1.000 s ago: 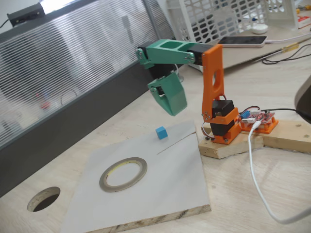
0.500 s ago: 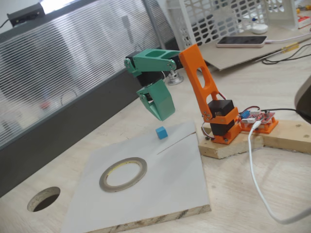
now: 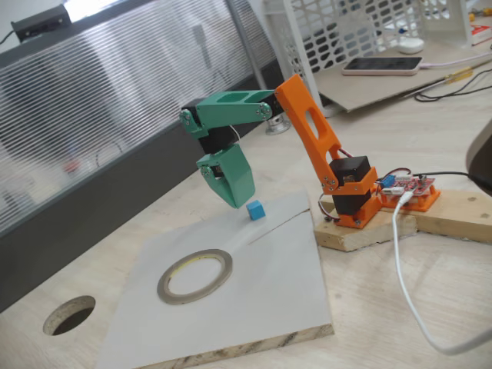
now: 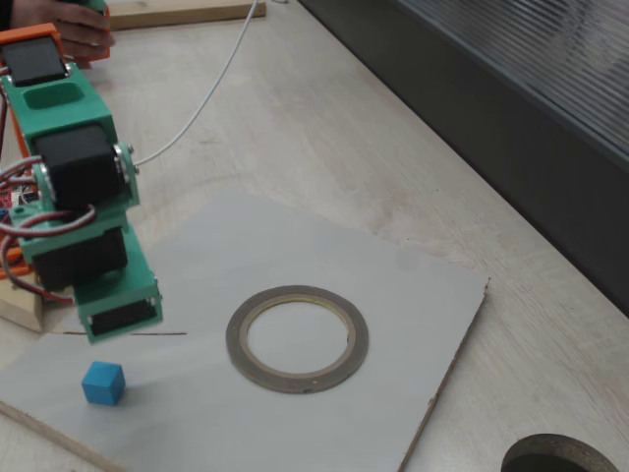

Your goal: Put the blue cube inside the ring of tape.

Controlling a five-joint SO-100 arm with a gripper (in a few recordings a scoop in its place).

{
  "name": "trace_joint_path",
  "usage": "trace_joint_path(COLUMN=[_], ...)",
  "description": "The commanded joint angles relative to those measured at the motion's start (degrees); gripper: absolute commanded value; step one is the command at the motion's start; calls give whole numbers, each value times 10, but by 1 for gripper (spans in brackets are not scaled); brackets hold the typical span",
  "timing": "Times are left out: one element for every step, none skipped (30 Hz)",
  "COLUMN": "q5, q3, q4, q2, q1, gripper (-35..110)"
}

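The green gripper (image 3: 229,192) hangs tip-down just above and beside the blue cube (image 3: 255,210), which sits free on the grey board (image 3: 269,292) on the worktop, apart from the ring of tape (image 3: 195,275). In the other fixed view the cube (image 4: 103,383) lies just below the gripper (image 4: 120,317). The jaws are closed.

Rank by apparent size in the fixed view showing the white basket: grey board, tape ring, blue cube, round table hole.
1. Flat grey board
2. Grey-silver ring of tape
3. Dark round hole in the wooden table
4. Tiny sky-blue cube
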Motion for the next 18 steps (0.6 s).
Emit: trace_joint_path(q5=[5, 5, 5, 5, 5, 5, 5, 5, 6, 6, 6, 6, 6, 6, 6, 6, 6, 6], q3=[-11, -11, -11, -11, -11, -11, -11, -11, -11, -8, -5, -5, -4, -4, -4, -4, -4, -4], q4=[-11, -11, -11, -12, -12, -12, -13, -16, -20, -27, -35, -42, -47, -50, -52, -53, -53, -53], q2=[4, 4, 4, 4, 4, 4, 4, 4, 4, 4, 4, 4, 4, 4, 4, 4, 4, 4], q1=[0, 0, 0, 0, 0, 0, 1, 1, 1, 2, 2, 4, 11, 24, 36, 47, 54, 59], gripper=[-1, -1, -1, -1, -1, -1, -1, -1, -1, -1, -1, -1, -1, -1, -1, -1, -1, -1])
